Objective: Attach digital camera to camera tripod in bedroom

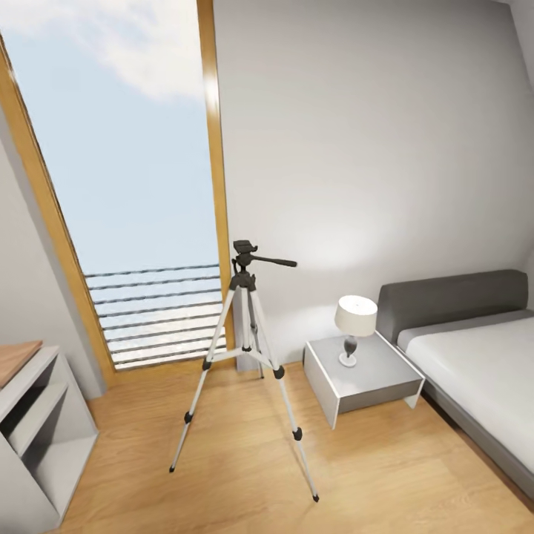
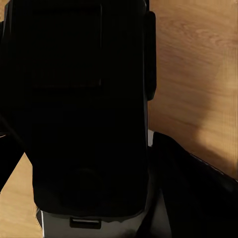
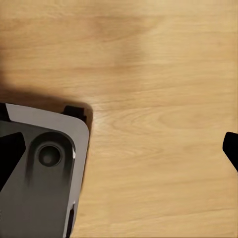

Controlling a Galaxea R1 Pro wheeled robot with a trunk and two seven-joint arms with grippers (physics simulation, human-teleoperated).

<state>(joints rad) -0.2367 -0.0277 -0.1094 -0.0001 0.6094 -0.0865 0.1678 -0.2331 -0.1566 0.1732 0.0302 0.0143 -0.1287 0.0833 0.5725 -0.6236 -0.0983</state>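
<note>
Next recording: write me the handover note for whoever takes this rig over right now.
Grippers: the right is open and empty, the left holds the digital camera; the left wrist view is mostly the black camera over wood floor.
Things: the tall silver-legged camera tripod stands upright on the light wood plank floor, before the wood-framed window, left of the white bedside table with its lamp.
Done: the bedroom is reached.
Left: the tripod's black head is bare; mount the camera.

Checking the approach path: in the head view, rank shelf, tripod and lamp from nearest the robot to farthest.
1. Shelf: low left corner, nearest.
2. Tripod: centre, standing on the open floor.
3. Lamp: right of centre, on the nightstand against the back wall, farthest.
</note>
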